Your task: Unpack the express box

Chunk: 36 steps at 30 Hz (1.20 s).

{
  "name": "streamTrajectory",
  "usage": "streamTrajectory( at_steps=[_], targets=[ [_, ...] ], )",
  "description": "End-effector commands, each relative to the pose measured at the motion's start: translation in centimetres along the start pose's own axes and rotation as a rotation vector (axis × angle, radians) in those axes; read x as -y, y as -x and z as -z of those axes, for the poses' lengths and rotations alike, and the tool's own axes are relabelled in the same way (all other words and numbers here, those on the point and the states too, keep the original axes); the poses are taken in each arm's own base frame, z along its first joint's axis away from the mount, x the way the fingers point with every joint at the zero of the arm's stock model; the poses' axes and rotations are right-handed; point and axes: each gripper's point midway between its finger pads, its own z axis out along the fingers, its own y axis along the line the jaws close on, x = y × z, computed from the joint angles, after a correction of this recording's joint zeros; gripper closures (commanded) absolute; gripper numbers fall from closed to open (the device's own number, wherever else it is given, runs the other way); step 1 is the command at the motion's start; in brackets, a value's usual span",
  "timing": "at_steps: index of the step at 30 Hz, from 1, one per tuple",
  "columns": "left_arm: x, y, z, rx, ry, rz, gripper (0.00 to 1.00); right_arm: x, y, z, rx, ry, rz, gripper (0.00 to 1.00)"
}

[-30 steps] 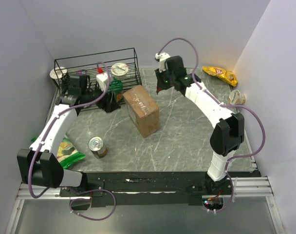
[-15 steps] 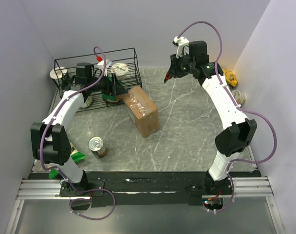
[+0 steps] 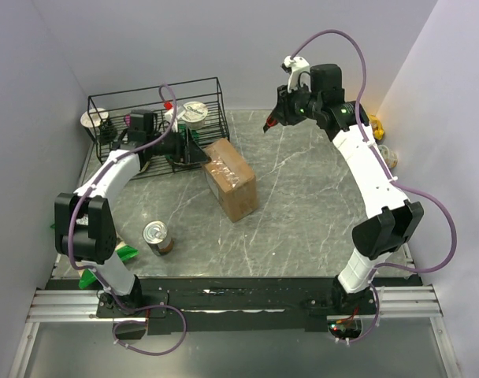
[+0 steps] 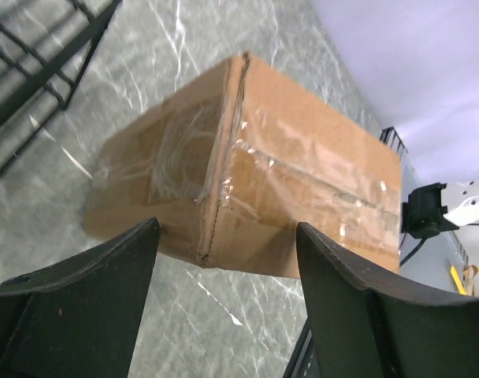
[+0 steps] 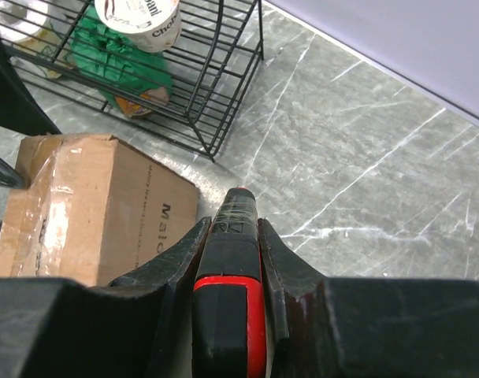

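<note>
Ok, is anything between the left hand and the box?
No. The left wrist view shows the box right at the open left hand's fingertips; the top view agrees.

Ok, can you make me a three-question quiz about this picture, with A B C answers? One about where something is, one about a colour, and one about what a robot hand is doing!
1. Where is the tin can?
A) on top of the box
B) held by a gripper
C) standing on the table, nearer the arms' bases than the box

2. What colour is the express box?
A) brown
B) blue
C) white

3. What is the right gripper doing?
A) open and empty
B) shut on a black and red tool
C) holding the tin can

Answers:
1 C, the can stands alone on the grey table in front of the box.
2 A, its cardboard is brown under clear tape.
3 B, its fingers press the tool from both sides.
</note>
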Motion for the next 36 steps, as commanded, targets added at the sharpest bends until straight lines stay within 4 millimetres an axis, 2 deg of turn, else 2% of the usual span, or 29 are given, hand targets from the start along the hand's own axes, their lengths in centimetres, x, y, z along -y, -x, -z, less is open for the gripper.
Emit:
streamTrajectory(
  at_steps=[1,3,4,5,10,12,15,16,18,20,21,22,23,24,28,30,32,36],
  targets=[
    [1.3,-1.2,-1.1,-0.040,0.002,-0.018,0.25,-1.1,3.5,2.4,0.096,0.015,0.031,1.00],
    [1.9,-2.0,-1.6,-0.060,0.040,-0.041,0.24,-1.2,3.5,2.4,0.090,0.025,0.032,1.00],
    [2.4,-2.2,-1.8,-0.061,0.038,-0.044,0.23,-1.3,4.1,2.7,0.103,0.028,0.035,1.00],
    [2.5,-2.4,-1.7,-0.060,0.051,-0.029,0.23,-1.3,3.9,2.3,0.090,0.034,0.030,1.00],
    [2.7,-3.4,-0.4,-0.065,0.085,-0.021,0.21,-2.1,5.8,2.2,0.126,0.073,0.026,1.00],
    [2.8,-3.7,-0.1,-0.069,0.090,-0.010,0.20,-2.7,6.7,2.4,0.157,0.088,0.058,1.00],
    [2.6,-3.7,0.4,-0.059,0.093,-0.006,0.20,-4.7,6.8,3.1,0.180,0.147,0.127,1.00],
    [2.4,-3.3,0.6,-0.044,0.094,-0.008,0.20,-3.6,6.7,3.3,0.162,0.061,0.115,1.00],
    [2.9,-2.8,0.9,-0.029,0.054,-0.005,0.20,-3.5,6.0,3.5,0.122,0.023,0.086,1.00],
    [3.4,-1.9,1.6,-0.010,0.013,-0.054,0.19,-3.1,3.7,3.7,0.050,-0.009,0.066,1.00],
    [3.7,-1.5,1.9,0.000,-0.006,-0.073,0.19,-2.8,0.8,2.8,-0.017,-0.013,0.059,1.00],
    [3.9,-1.0,2.0,0.007,-0.018,-0.117,0.18,-2.9,1.1,4.1,0.016,-0.022,0.082,1.00],
    [4.2,-0.9,2.0,0.005,-0.032,-0.134,0.18,-2.6,0.4,4.3,0.006,-0.040,0.113,1.00],
    [4.5,-0.3,2.0,0.009,-0.045,-0.155,0.18,-2.4,-1.4,4.6,-0.024,-0.052,0.123,1.00],
    [5.5,0.4,1.8,0.002,-0.131,-0.179,0.17,-0.7,-5.4,5.4,-0.143,-0.139,0.165,1.00],
    [4.9,0.7,1.5,0.004,-0.110,-0.179,0.16,-0.2,-7.3,5.7,-0.205,-0.160,0.173,1.00],
    [3.6,1.0,1.3,0.016,-0.046,-0.183,0.18,-1.0,-9.3,6.2,-0.277,-0.113,0.177,1.00],
    [-0.3,1.9,1.0,0.056,0.151,-0.136,0.23,-4.7,-13.7,6.6,-0.374,0.099,0.189,1.00]
  ],
)
